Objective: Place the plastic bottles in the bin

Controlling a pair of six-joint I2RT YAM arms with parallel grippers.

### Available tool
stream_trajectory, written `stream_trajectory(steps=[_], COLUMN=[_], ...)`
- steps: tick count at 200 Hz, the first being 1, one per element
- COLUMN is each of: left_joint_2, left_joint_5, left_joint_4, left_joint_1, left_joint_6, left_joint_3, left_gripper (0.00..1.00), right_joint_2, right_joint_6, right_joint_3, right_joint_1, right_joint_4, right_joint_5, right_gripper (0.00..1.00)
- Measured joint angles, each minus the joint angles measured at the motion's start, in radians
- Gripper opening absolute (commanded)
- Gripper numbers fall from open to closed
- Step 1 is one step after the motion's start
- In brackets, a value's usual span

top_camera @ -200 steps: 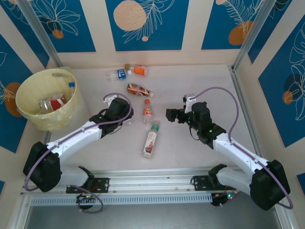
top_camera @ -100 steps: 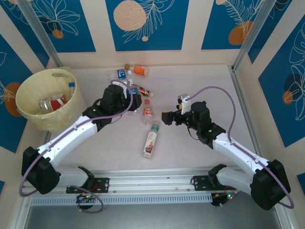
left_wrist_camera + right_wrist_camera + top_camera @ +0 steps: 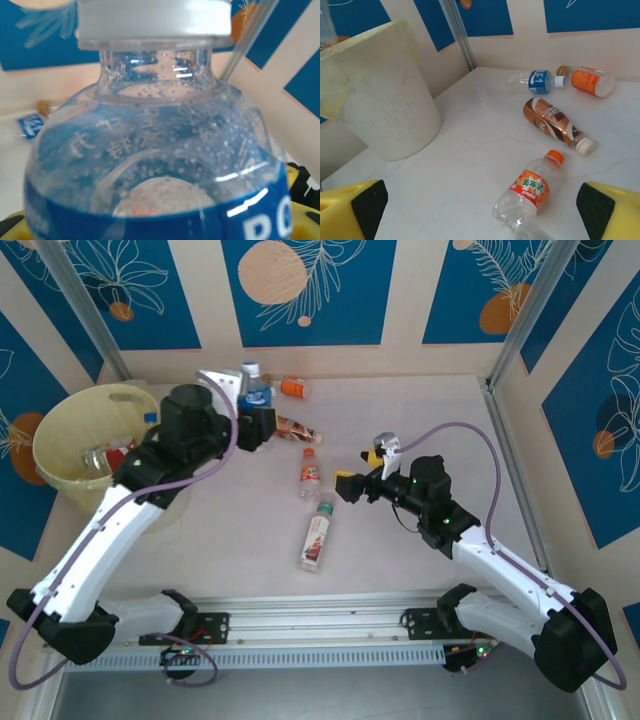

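L gripper (image 3: 256,412) clenched on blue-label bottle (image 3: 155,165) w/ white cap, held above far-left part of tabletop, just right of bin (image 3: 58,476). R gripper (image 3: 358,468) jaws wide apart, nothing between, over mid-tabletop. Orange-cap bottle (image 3: 531,192) lies just ahead of it. Brown bottle (image 3: 554,120) sits farther back, nr far edge.

Pale marbled tabletop (image 3: 400,540), boxed in by patterned walls.
Cream back wall (image 3: 405,300) hung with blue panels (image 3: 350,325) bearing white leaf outlines and orange discs; slanting aluminium posts (image 3: 85,310) at both far corners; slotted metal rail (image 3: 320,625) along the near edge.
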Motion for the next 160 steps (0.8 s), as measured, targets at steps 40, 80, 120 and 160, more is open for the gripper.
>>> stream_trajectory(steps=[40,80,120,160], left_joint_2=[-0.007,0.000,-0.021,-0.058], left_joint_5=[-0.341,-0.693,-0.795,-0.776], left_joint_4=[-0.131,-0.143,-0.129,-0.122], left_joint_1=[0.008,0.142,0.394,0.585], left_joint_6=[0.083,0.173,0.114,-0.046], left_joint_3=[0.207,0.192,0.053,-0.082], left_gripper=[0.00,0.00,0.00,0.00], right_joint_2=[0.023,0.062,0.077,0.085], right_joint_6=[-0.008,-0.027,-0.054,-0.061], right_joint_3=[0.000,0.005,0.056,0.069], right_joint_1=[0.006,0.008,0.013,0.013], right_joint_4=[0.016,0.014,-0.004,-0.023], right_joint_5=[-0.020,-0.031,-0.041,-0.044], right_gripper=[0.99,0.99,0.99,0.99])
